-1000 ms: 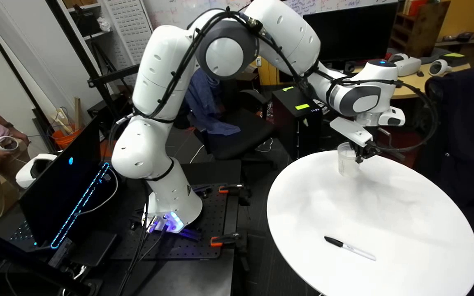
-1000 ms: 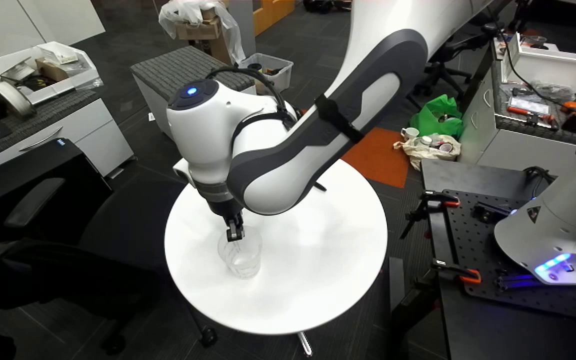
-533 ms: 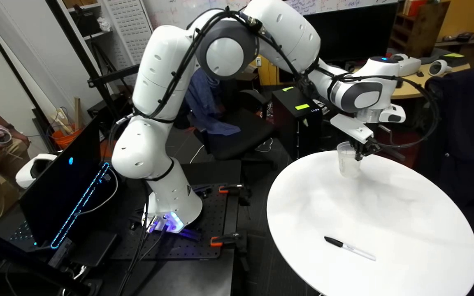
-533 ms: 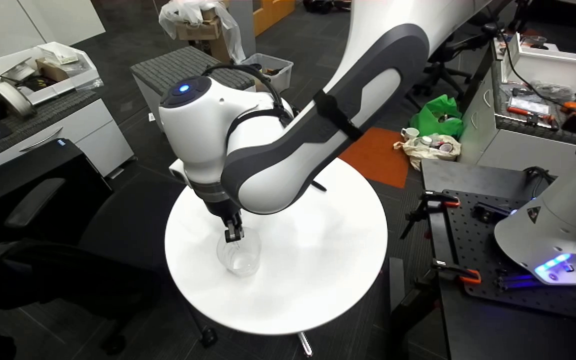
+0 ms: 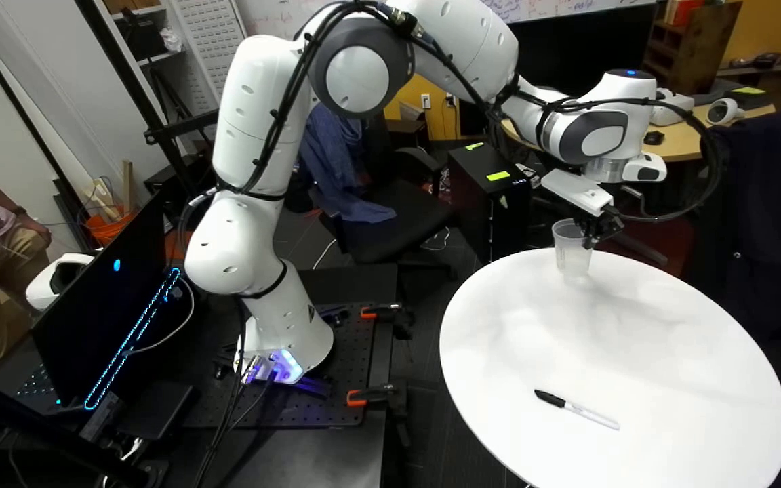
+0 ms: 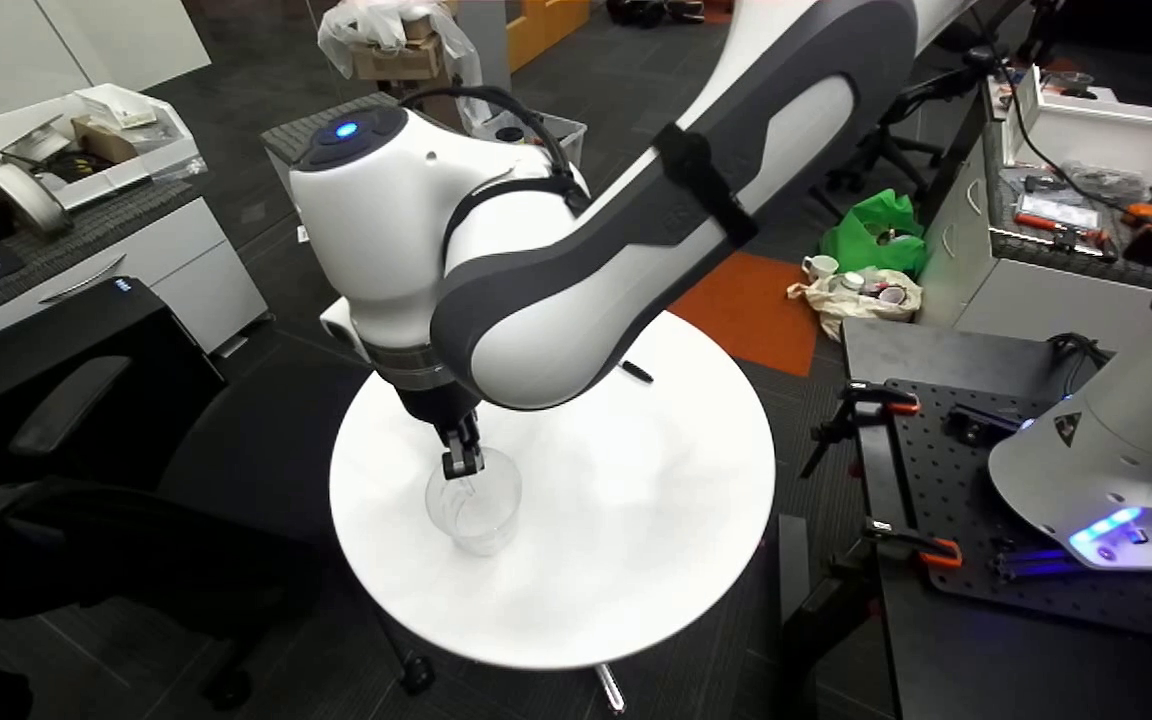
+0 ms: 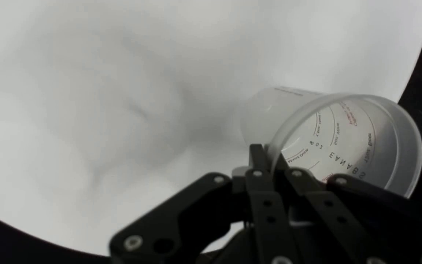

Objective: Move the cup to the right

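The clear plastic cup (image 5: 569, 252) is at the far side of the round white table (image 5: 675, 366) in an exterior view. It also shows in an exterior view (image 6: 488, 515) and in the wrist view (image 7: 354, 143), where its open rim and printed measuring marks face the camera. My gripper (image 5: 590, 241) is shut on the cup's rim, also seen in the wrist view (image 7: 264, 156), with one finger inside and one outside the wall. The cup hangs roughly upright and appears to be a little above the tabletop.
A black-and-white marker (image 5: 577, 409) lies on the near part of the table, partly visible beyond the arm in an exterior view (image 6: 637, 372). A black chair (image 6: 266, 450) stands close to the table's edge. Black-and-orange clamps (image 5: 373, 394) hold the robot's bench.
The gripper has risen, and the cup has come up with it in the last half second. The marker has not moved.
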Controlling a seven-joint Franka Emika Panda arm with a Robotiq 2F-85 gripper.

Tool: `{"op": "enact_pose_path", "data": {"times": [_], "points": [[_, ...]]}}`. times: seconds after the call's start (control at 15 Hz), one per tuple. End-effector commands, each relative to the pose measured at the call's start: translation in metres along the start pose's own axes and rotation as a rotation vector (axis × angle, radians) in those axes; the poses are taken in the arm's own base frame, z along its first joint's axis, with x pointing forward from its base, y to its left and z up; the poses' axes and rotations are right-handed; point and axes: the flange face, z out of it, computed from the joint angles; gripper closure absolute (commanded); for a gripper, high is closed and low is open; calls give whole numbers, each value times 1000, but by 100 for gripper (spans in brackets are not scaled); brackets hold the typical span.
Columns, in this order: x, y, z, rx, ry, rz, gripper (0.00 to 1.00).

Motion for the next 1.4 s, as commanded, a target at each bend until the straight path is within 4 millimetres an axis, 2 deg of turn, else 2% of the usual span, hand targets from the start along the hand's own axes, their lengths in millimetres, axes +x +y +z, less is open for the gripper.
{"op": "enact_pose_path", "data": {"times": [0.0, 0.27, 0.67, 0.93, 1.33], "points": [[-15, -2, -35, -13, 12, 35, 99], [-27, 18, -65, -27, 61, 100, 99], [-66, 69, -95, -11, 114, 231, 99], [-94, 102, -101, 12, 148, 319, 99], [-129, 147, -93, 60, 210, 477, 99]]}}
